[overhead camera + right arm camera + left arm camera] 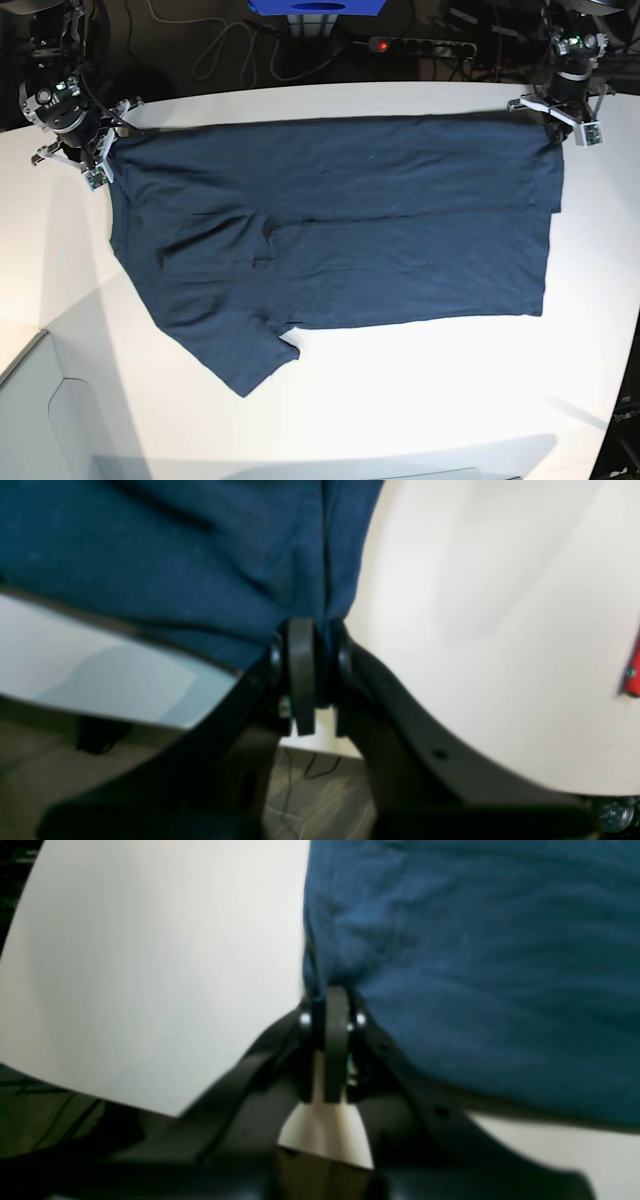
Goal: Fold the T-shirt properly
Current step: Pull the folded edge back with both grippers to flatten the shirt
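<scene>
The dark navy T-shirt (340, 220) lies spread across the white table (420, 400), its far edge stretched between the two arms. The left gripper (332, 1010) and right gripper (310, 650) are each clenched on a far corner. The cloth looks light, limp and crease-prone, best held at corners or hems; no label or writing is readable.

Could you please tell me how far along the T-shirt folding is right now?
Done: the T-shirt lies doubled over lengthwise on the white table, one sleeve sticking out below. In hand: the left gripper and right gripper each pinch a far corner. Left: tucking that sleeve and the crosswise folds.
</scene>
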Controlling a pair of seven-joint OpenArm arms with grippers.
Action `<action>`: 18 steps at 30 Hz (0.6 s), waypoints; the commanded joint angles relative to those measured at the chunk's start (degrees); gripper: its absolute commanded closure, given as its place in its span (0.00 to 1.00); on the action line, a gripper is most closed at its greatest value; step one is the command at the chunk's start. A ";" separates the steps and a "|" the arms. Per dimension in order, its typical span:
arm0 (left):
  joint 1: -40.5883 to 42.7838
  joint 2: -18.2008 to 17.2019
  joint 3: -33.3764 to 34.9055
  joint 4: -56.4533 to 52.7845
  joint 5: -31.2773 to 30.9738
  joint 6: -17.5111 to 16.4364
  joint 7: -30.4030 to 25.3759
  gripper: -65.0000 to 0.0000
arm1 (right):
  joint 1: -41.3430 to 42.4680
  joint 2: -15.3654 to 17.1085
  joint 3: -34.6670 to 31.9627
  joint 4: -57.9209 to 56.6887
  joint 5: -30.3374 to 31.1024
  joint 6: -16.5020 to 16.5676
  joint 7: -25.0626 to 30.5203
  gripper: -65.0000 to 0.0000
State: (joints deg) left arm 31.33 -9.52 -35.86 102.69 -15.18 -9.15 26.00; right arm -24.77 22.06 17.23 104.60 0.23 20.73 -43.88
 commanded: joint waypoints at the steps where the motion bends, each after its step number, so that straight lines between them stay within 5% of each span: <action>1: 1.42 -0.55 -0.50 1.44 -0.25 0.14 -0.90 1.00 | -0.41 0.92 0.48 1.03 0.08 0.06 0.58 1.00; 18: 6.07 -0.64 -0.41 1.09 0.10 0.14 -0.72 1.00 | -2.08 0.66 0.57 0.59 -0.10 0.06 -0.12 0.99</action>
State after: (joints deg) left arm 36.80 -9.52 -35.83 102.85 -14.98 -9.26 26.39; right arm -26.87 22.02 17.26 104.42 0.21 20.71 -44.45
